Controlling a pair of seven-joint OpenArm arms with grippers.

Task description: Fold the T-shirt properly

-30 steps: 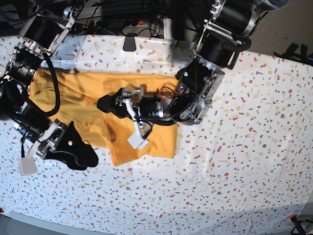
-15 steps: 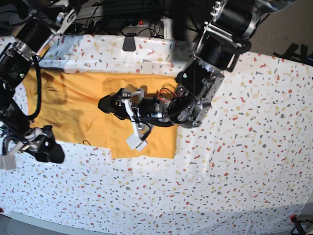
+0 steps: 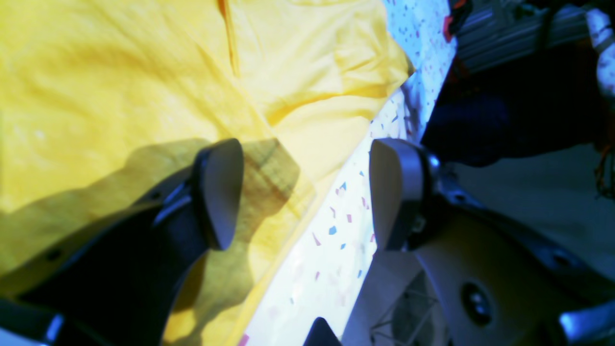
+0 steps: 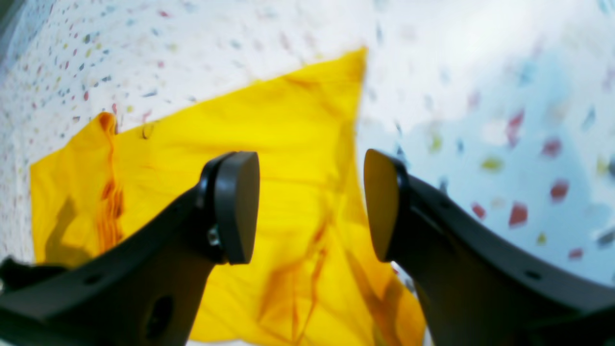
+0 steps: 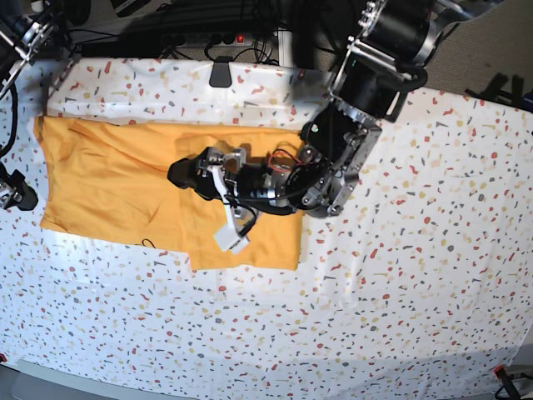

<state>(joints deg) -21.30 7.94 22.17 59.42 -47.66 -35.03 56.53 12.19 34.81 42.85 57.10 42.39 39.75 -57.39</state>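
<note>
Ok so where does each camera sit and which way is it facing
Base: overhead, looking down on the tablecloth and spread T-shirt; left arm over the shirt, right arm at the edge.
Left wrist: behind the open left gripper, facing the shirt's edge.
Right wrist: behind the open right gripper, above a shirt corner.
Shared: all three show the shirt on the speckled cloth.

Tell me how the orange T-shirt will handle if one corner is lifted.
The T-shirt would probably droop and trail, since it lies limp with soft creases. It likely weighs little, being thin cloth. A one-corner lift may undo the fold near its lower edge.
</note>
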